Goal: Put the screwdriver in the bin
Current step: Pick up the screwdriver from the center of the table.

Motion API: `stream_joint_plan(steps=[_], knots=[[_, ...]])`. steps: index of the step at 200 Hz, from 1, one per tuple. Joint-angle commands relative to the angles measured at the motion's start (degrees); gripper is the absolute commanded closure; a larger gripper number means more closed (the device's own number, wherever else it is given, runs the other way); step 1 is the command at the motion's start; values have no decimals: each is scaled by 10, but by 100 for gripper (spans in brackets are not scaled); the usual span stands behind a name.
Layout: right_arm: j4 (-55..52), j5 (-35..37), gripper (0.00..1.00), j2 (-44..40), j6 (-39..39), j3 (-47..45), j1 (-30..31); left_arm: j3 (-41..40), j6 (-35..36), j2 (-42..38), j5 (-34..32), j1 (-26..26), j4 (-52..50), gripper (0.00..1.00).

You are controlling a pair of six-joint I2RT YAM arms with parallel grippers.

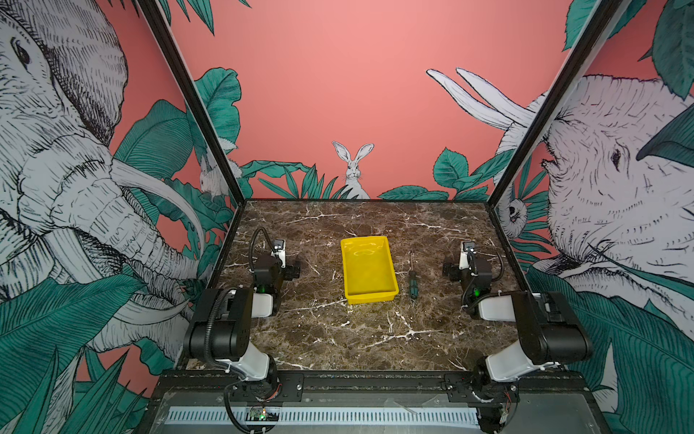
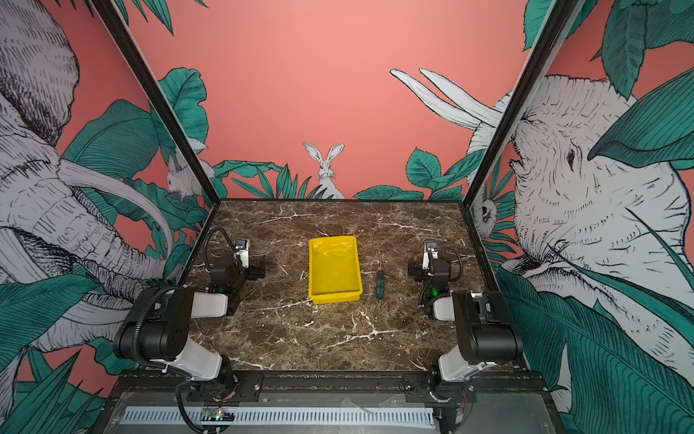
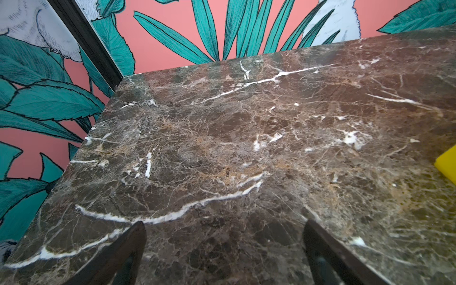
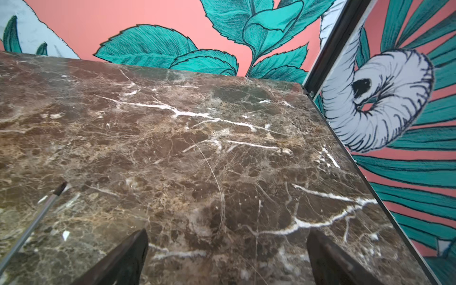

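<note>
1. Here, nearest, are two tools: the left tool (image 3: 224,223) and the right tool (image 4: 228,231) both gape open and empty over the marble surface (image 1: 338,338).
2. One screwdriver (image 1: 412,278) lies flat at 3 o'clock of the bin (image 1: 370,298), just beside it, handle toward 6 o'clock, shaft toward 12.
3. It looks light, stiff and apt to roll; the striped handle seems the surest hold.
4. One yellow bin, glossy and empty, sits mid-surface.

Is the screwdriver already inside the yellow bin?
No, the screwdriver lies on the table beside the bin, outside its walls.
</note>
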Motion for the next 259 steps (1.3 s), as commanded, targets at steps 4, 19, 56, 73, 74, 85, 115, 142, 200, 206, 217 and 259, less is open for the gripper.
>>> stream_joint_plan(steps=[4,19,56,73,74,85,115,142,200,206,217,259], knots=[[-38,8,1,-57,7,6,-2,8,-6,-3,-10,-2,-2,0],[-81,-1,1,-98,6,12,-2,8,-6,-3,-10,-2,-1,0],[-302,-52,1,-219,36,88,-2,79,-29,-106,-94,-14,-204,0],[-410,-77,1,-244,67,146,-1,166,-98,-153,-96,-15,-369,0],[-417,-77,1,-244,70,150,-1,171,-102,-155,-94,-16,-377,0],[-489,-77,1,-248,97,190,-1,218,-143,-179,-87,-19,-457,0],[-577,-97,1,-253,150,230,0,294,-241,-217,-108,-39,-581,0],[-643,-103,1,-269,179,245,17,337,-198,-231,-61,-62,-663,0],[-711,38,1,-256,191,253,167,296,-177,-280,7,-91,-675,0],[-713,48,1,-247,193,254,182,296,-177,-281,4,-91,-682,0],[-709,49,1,-230,198,253,201,294,-173,-281,-4,-91,-695,0],[-724,41,1,-147,222,276,251,307,-174,-303,-21,-91,-766,0]])
